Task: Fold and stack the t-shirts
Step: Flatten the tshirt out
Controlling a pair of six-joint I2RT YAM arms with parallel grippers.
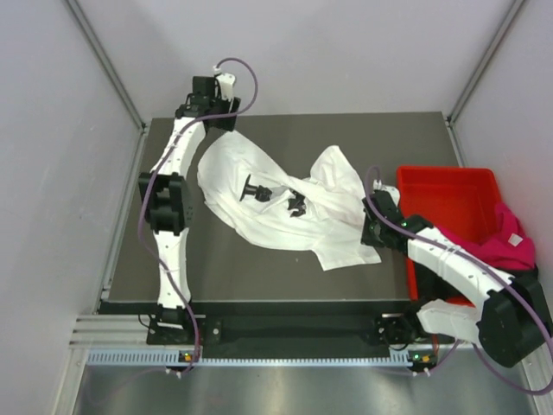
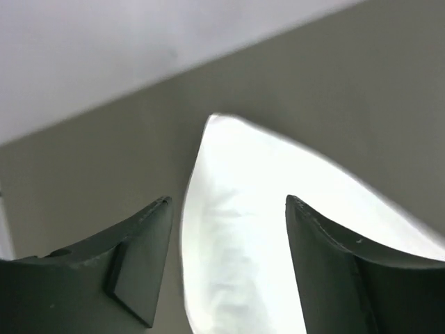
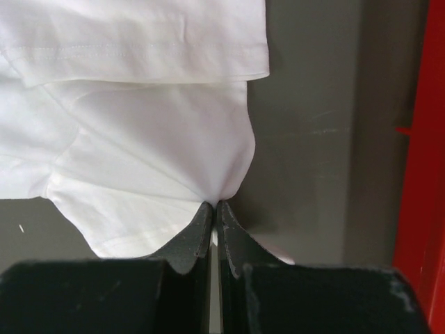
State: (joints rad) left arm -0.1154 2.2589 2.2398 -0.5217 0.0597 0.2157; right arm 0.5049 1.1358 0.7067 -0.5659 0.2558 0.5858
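White t-shirt [image 1: 276,203]: crumpled, middle of table [image 1: 259,277]. Right gripper [image 3: 214,209]: clamped on its near-right edge (thin pinch). Left gripper [image 2: 228,200]: agape above far-left corner, holding nothing. Risk: slip or bunching under one-sided pull. Magenta t-shirt [image 1: 510,244]: at red bin [image 1: 441,186] right edge.

Seen from above, soft even light fills the scene and lays only faint shadows on the grey table [image 1: 259,277], while the white t-shirt [image 1: 229,173] is so bright that most of its folds wash out. In the left wrist view the cloth is blown out to a glowing patch with smeared edges, and the dark left pincer [image 2: 228,202] is fairly sharp. The right wrist view is sharper, with hem stitching and gently shaded creases reading clearly, though the right pincer [image 3: 213,205] is near-black and slightly blurred.
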